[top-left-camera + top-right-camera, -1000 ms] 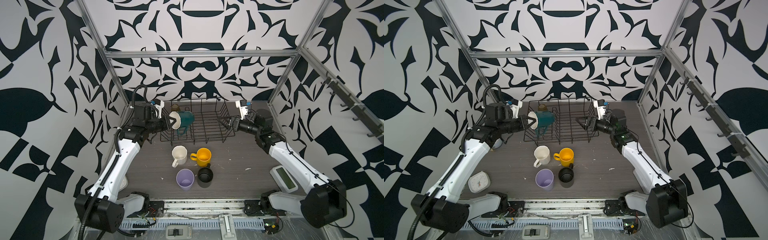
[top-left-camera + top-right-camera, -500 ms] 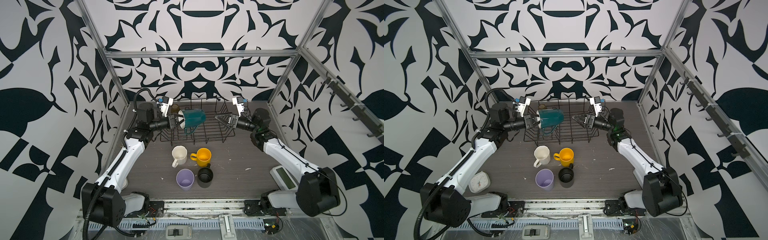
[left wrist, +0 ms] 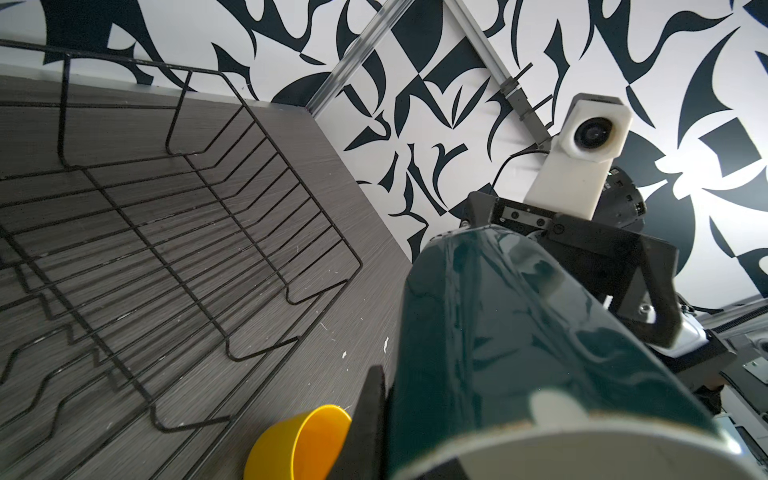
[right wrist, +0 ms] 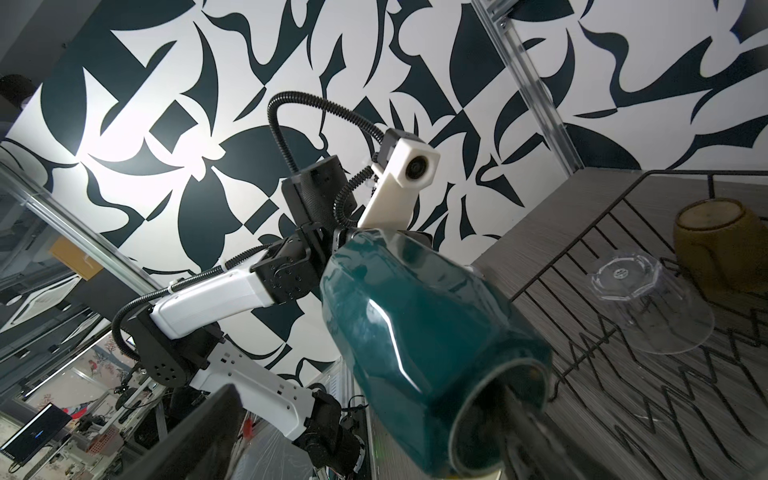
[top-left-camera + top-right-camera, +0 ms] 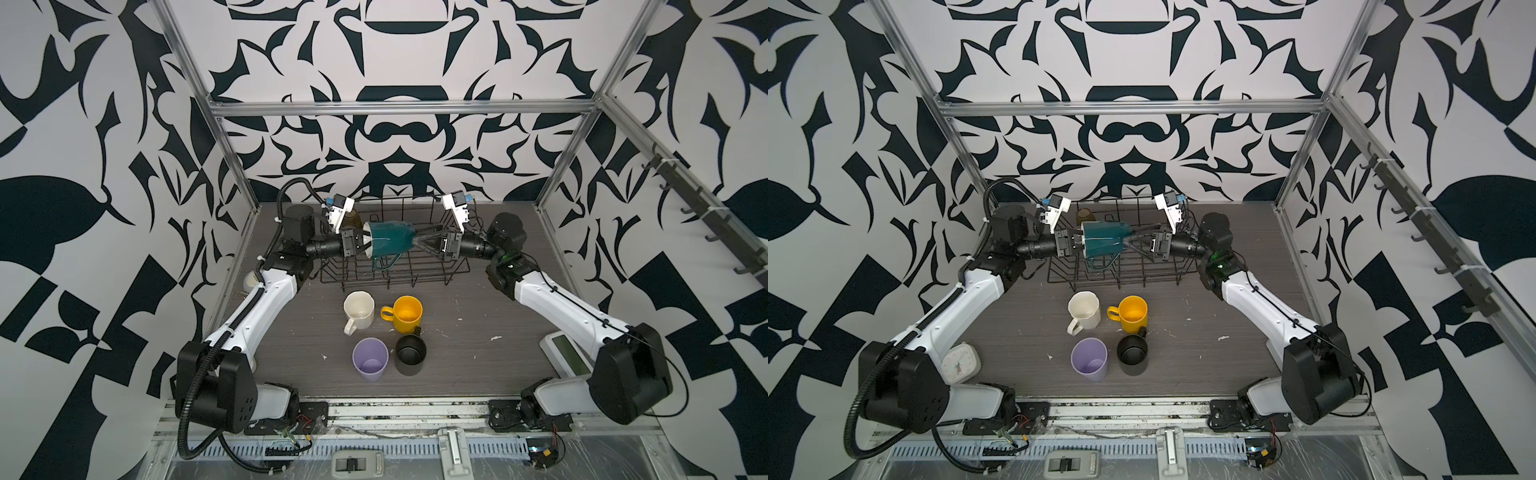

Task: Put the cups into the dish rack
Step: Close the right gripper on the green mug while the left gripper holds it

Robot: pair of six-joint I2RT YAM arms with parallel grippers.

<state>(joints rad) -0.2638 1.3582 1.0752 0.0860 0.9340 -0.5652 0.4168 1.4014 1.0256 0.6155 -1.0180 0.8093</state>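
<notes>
Inside a booth of black-and-white patterned walls (image 5: 395, 137), two robot arms meet over the dish rack (image 5: 428, 272) at the back of a grey wood-grain tabletop (image 5: 478, 353). The left gripper (image 5: 362, 245) has its jaws clamped on the rim of a dark-green mug (image 5: 390, 241), holding it on its side above the wires with the handle hanging down. The right gripper (image 5: 415, 242) faces it, jaws wide apart at the mug's base.

The pose reads as a mid-air hand-over, probably so the mug can be turned and set mouth-down like the two already loaded. Four cups wait in a cluster on the tabletop in front of the rack: cream mug (image 5: 358, 312), yellow mug (image 5: 407, 313), lilac tumbler (image 5: 370, 363) and black mug (image 5: 410, 354).

The right wrist view shows what the top views barely give — an amber tumbler (image 4: 723, 245) and a clear tumbler (image 4: 648, 307) standing upside down together in the rack. It also shows the spread fingers (image 4: 199, 436) at the mug's base, though whether either touches it cannot be told. The left wrist view adds the pinch itself — one black finger (image 3: 370, 415) against the mug's outer wall at the rim, with bare wires beyond. A square clock (image 5: 960, 362) sits by the left arm's base in a top view
</notes>
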